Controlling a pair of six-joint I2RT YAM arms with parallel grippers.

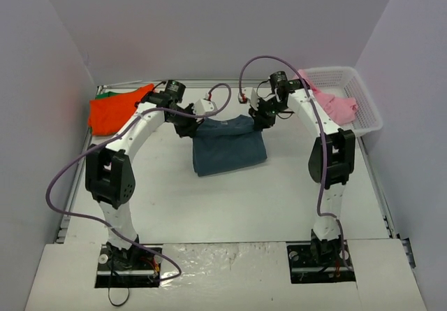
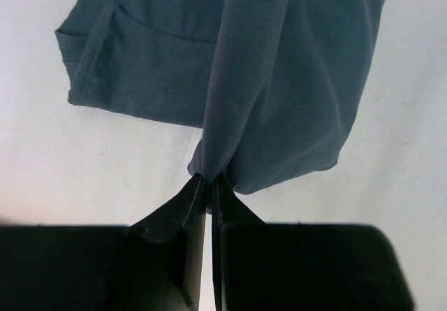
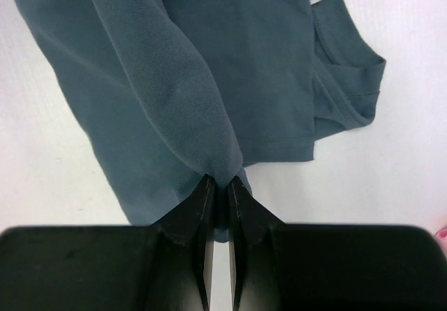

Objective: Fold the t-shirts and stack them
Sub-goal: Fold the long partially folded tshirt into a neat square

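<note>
Dark slate-blue soft cloth t-shirt [image 1: 229,149] on the table, far edge bunched; left gripper [image 2: 209,182] and right gripper [image 3: 222,185] jaws each pinch a fold.

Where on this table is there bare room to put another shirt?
Widest bare patch: the near half of the table, between the blue shirt and the near edge. A strip lies between that shirt and the basket. The orange shirt crowds the far-left corner.

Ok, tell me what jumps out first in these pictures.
At the middle of the table, the left gripper and right gripper are each shut on a pinch of the slate-blue t-shirt. An orange-red t-shirt lies far left; a pink t-shirt lies in the white basket far right.
</note>
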